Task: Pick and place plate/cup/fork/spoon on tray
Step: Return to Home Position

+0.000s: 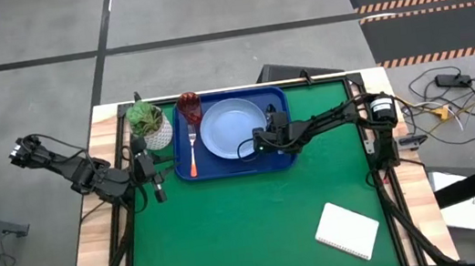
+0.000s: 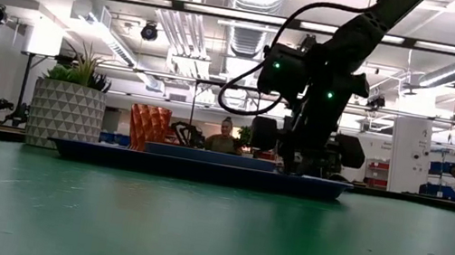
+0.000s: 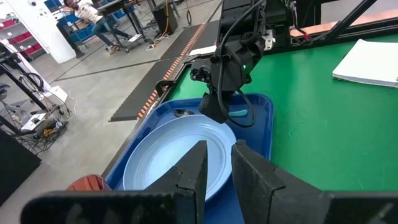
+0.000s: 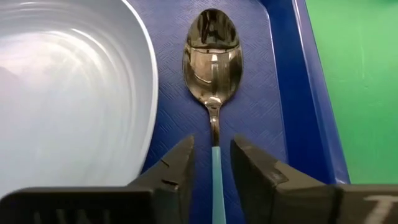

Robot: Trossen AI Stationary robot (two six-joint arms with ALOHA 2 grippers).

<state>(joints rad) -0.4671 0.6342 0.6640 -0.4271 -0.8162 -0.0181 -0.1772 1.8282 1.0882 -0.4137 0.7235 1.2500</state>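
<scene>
Pale blue plate (image 1: 231,128) mid-tray (image 1: 224,169), red cup (image 1: 189,105) & fork (image 1: 193,157) one side, spoon (image 4: 213,68) other side.

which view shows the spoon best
The right wrist view: the spoon fills it, lying on the tray beside the plate. The left wrist view catches a sliver of it; the high and low views show none.

From above, the right gripper (image 1: 267,135) covers the spoon (image 4: 212,68) entirely. In the right wrist view the spoon's handle runs off the edge between the jaws, and the plate (image 4: 68,93) is cropped. In the left wrist view the cup (image 3: 87,183) shows only as a sliver behind the left gripper (image 3: 219,167).
</scene>
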